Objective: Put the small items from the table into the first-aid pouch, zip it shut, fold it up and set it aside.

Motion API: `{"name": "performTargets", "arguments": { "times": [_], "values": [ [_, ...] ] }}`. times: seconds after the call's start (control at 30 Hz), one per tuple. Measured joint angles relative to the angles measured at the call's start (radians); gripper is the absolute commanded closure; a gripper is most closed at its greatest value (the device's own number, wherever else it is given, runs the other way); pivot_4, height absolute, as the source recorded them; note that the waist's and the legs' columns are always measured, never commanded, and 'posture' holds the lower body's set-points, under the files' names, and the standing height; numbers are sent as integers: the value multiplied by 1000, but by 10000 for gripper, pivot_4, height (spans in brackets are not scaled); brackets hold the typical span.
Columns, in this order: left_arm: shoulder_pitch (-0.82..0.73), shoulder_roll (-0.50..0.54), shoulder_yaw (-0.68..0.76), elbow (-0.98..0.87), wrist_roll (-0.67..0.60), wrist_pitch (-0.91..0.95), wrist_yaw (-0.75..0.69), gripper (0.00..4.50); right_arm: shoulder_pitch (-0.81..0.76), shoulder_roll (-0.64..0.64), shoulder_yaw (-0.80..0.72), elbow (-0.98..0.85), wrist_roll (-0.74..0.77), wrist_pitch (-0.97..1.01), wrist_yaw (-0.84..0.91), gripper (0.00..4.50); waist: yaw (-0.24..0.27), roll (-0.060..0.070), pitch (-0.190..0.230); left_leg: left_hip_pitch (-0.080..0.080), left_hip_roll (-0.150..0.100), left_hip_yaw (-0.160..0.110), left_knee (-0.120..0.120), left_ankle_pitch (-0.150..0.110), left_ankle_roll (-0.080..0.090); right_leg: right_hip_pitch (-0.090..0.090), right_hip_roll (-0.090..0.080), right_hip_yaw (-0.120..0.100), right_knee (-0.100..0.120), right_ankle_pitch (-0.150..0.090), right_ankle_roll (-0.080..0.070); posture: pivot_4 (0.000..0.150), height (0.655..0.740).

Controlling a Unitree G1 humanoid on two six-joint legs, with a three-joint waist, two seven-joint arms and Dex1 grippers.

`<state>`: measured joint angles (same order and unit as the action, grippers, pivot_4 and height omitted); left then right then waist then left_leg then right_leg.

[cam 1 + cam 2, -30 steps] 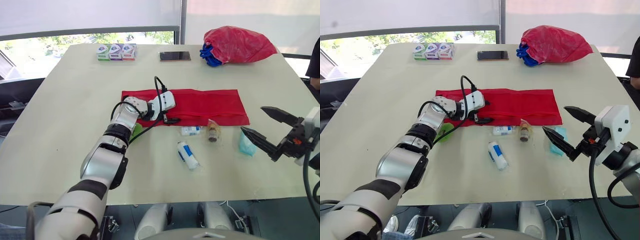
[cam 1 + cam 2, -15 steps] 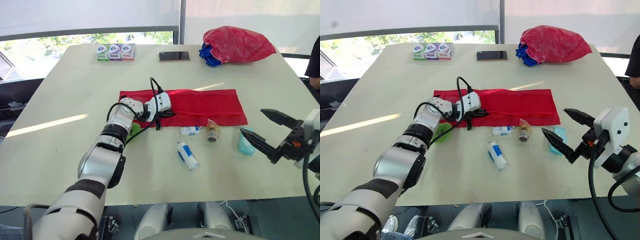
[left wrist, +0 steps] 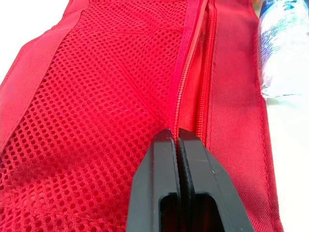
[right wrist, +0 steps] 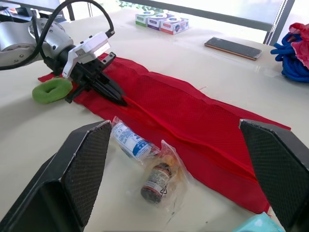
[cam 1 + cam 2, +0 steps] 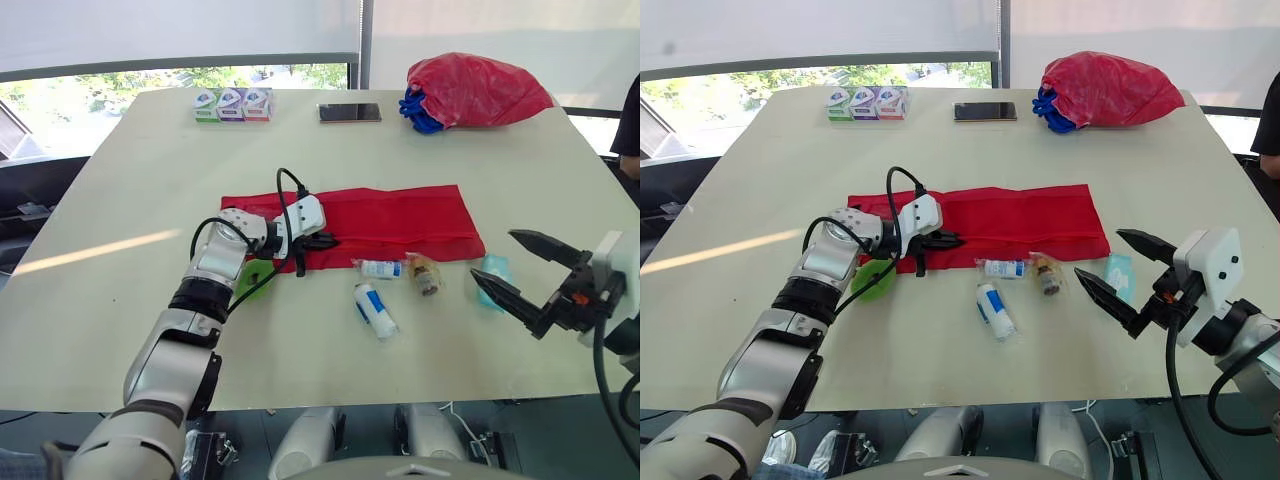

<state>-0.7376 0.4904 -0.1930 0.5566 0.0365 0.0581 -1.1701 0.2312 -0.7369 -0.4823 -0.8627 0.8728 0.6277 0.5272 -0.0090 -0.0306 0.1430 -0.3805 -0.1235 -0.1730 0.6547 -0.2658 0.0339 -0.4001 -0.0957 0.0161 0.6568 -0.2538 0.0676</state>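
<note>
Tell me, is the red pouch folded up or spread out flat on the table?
Spread out flat. The red pouch lies as one long unfolded strip on the table, mesh side up.

Red mesh pouch [image 5: 400, 213] spread flat mid-table, along its near edge green ring [image 5: 255, 279], two white bottles [image 5: 375, 309], bagged brown vial [image 5: 426, 275], teal packet [image 5: 492, 270] at right

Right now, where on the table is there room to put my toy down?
Free: the bare strip between the red pouch and the far small boxes and phone, and the table left of the green ring. Crowded: the pouch's near edge, with tubes, a bottle and the right gripper.
</note>
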Motion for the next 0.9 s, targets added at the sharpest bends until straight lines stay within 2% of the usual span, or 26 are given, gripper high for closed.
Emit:
{"name": "performTargets", "arguments": {
  "times": [0.13, 0.27, 0.37, 0.53, 0.63, 0.73, 0.77, 0.9],
  "values": [
    [0, 3, 0, 2, 0, -4, 16, 44552, -5, -16, 8, 1, -6, -1, 14, 0, 0, 0, 0, 0, 0, 0, 0, 0, 0, 0, 0, 0, 0, 0, 0, 1500, 7400],
    [-13, 2, -3, 51, 1, -44, 30, 44552, -34, -86, 77, 0, -11, 27, 34, 0, -1, -1, 0, 0, 0, 0, 0, 0, 0, 0, 0, 0, 0, 0, 0, 1500, 7400],
    [-20, -2, -5, 68, 0, -64, 30, 44552, -55, -82, 174, -4, -21, 42, 25, 0, 0, -1, 0, 0, 0, 0, 0, 0, 0, 0, -2, 0, 0, 0, 0, 1500, 7400],
    [-39, -3, -6, 98, 1, -79, 23, 44552, -49, -75, 192, -8, -34, 30, 36, 0, 2, -1, 0, 0, 0, 0, 0, 0, 0, 0, -2, -1, 0, 0, 0, 1500, 7400],
    [-49, -4, -10, 130, 2, -98, 14, 44552, -26, -98, 52, 24, -13, -30, 162, 0, 4, -1, 0, 0, 0, 0, 0, 0, 0, 1, -1, -1, -1, 0, 0, 1500, 7400],
    [-52, -6, -14, 144, 2, -117, -3, 44552, 0, -188, -133, 147, 4, -77, 375, 0, 5, -1, 0, 1, 0, 0, 1, 0, 1, 3, 0, -2, -1, 0, 0, 1500, 7400],
    [-52, -6, -14, 145, 2, -119, -3, 44552, 3, -195, -149, 160, 4, -82, 394, 0, 5, -1, 0, 1, 0, 0, 1, 0, 1, 3, 0, -2, -1, 0, 0, 1500, 7400],
    [-63, -10, -14, 161, 2, -130, -16, 44552, 34, -267, -283, 337, -6, -129, 656, 0, 5, -1, 0, 1, 0, 0, 1, -1, 1, 3, 0, -1, -1, 0, 0, 1500, 7400]
  ]
}}
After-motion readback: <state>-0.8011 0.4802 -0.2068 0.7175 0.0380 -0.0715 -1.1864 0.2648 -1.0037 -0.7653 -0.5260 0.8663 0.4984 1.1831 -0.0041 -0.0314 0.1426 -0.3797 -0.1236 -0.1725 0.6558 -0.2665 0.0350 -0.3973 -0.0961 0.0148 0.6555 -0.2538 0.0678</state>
